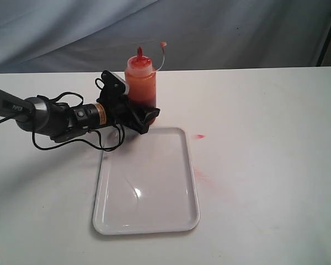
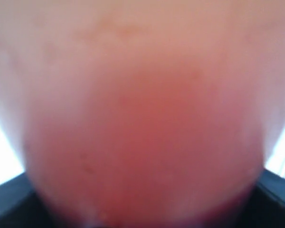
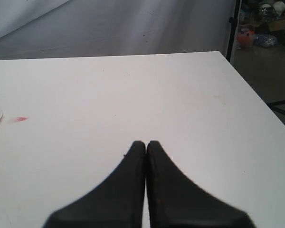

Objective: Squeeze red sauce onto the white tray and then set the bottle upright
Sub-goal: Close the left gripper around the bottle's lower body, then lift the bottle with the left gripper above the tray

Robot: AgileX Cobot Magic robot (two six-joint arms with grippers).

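**A:** Where's the bottle (image 1: 140, 77)?

**B:** Upright at the back of the tabletop (image 1: 265, 110), just behind the far edge of the white tray (image 1: 154, 187). The left pincer (image 1: 148, 113) is pinching it low on the body, one black finger across the front. Red sauce (image 1: 140, 91) shows through the wall.

**A:** Can you see its base?

**B:** No, the pincer and wrist hide it. From the left wrist the bottle (image 2: 142, 123) fills the picture as an orange-red blur.

**A:** Anything else close by?

**B:** Black cables (image 1: 107, 144) loop off the left arm beside the tray's far left corner. The nozzle (image 1: 139, 53) points up, and its little cap (image 1: 163, 44) hangs off to the side on a thin tether. A red drop (image 1: 199, 136) lies on the tabletop just beyond the tray's far right corner, with a faint pink smear (image 1: 205, 178) along the right rim. A grey cloth (image 1: 209, 33) hangs behind.

**A:** And the right pincer (image 3: 146, 142)?

**B:** Fingers pressed together over bare tabletop, well apart from the bottle.
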